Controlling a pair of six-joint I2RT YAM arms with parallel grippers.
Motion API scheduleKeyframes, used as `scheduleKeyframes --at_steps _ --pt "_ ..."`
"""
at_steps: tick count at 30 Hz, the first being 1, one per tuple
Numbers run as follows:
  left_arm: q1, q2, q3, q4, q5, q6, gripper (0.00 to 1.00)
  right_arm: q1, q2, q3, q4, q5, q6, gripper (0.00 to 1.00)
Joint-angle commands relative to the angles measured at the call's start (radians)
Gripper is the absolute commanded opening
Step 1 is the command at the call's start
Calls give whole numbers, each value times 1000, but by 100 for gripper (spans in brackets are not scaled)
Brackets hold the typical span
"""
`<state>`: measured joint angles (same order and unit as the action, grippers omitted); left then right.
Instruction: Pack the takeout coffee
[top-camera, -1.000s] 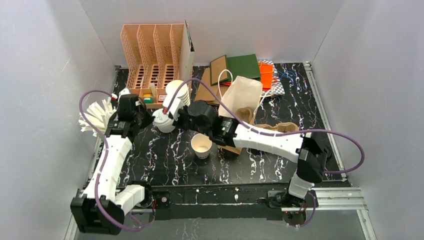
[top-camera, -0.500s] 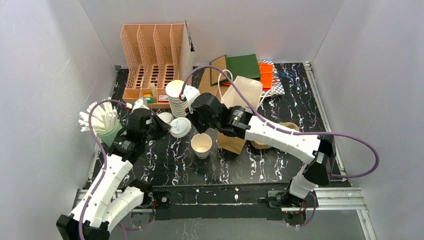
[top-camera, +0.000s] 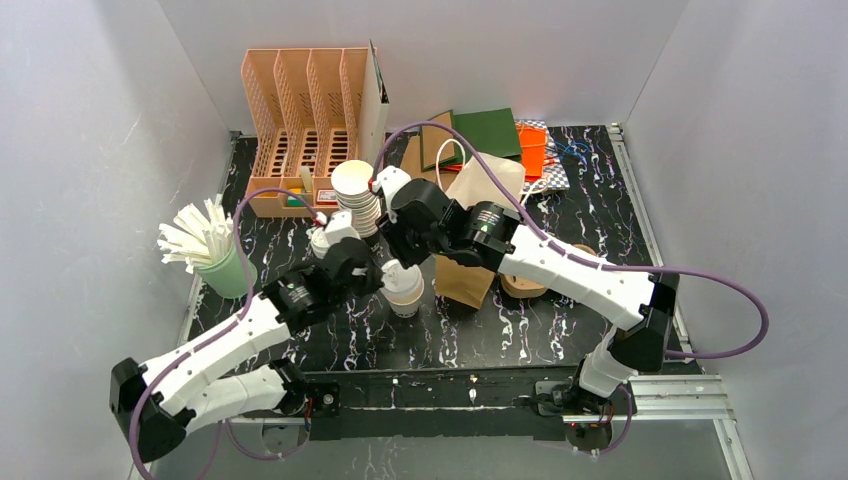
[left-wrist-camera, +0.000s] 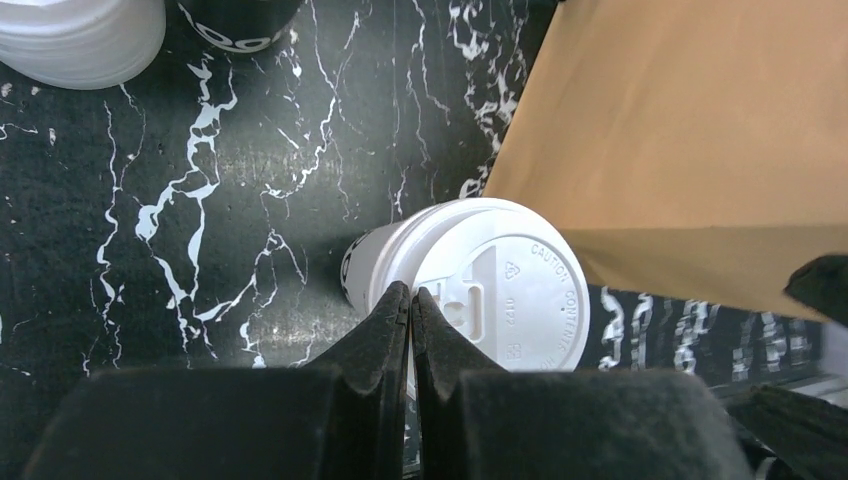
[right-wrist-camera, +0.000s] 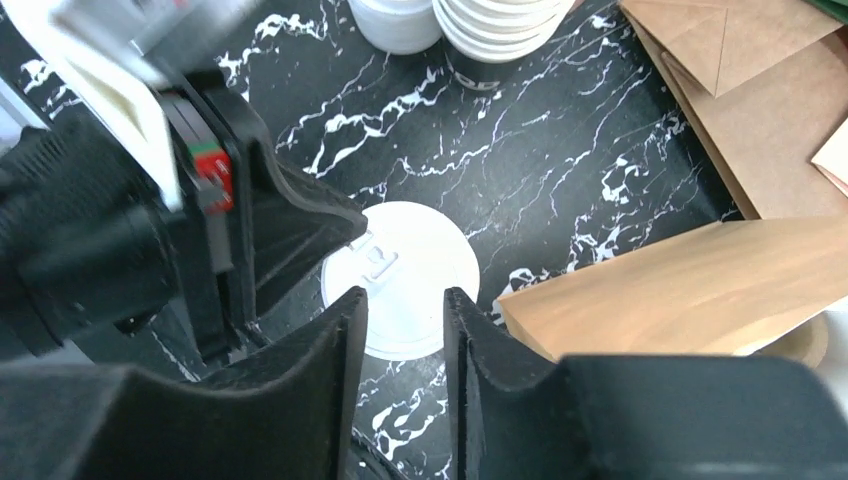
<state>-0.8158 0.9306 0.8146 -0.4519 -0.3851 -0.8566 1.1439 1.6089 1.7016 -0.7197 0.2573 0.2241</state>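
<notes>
The lidded coffee cup stands upright on the bench, just beside the brown paper bag, not yet packed. The left claw is shut on the edge of the white lid. The right claw hangs over that lid, jaws parted and empty. The danger: 2 claws crowd 1 cup, and an off-centre push could tip it against the bag or leave the lid half seated.

place: probably lab cell | cue: grey enclosure walls, marbled table

Bright, even light is washing the desk; shadows are lying soft; the left arm is showing motion blur.
</notes>
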Motion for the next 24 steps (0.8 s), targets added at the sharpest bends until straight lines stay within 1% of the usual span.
scheduleKeyframes --at_steps 1,6,13,19,24 --pt "-121 47 43 -3 -214 24 0 2 -39 5 -46 -33 14 44" --pt "-168 74 48 15 -259 56 0 3 -85 -73 -26 -63 49 44" --pt "-174 119 61 19 -312 81 0 4 -137 -197 19 -53 89 43" --pt "-174 135 64 27 -328 85 0 3 -121 -240 26 -40 122 44" --pt "-174 139 61 33 -307 79 1 3 -98 -268 46 -22 144 46"
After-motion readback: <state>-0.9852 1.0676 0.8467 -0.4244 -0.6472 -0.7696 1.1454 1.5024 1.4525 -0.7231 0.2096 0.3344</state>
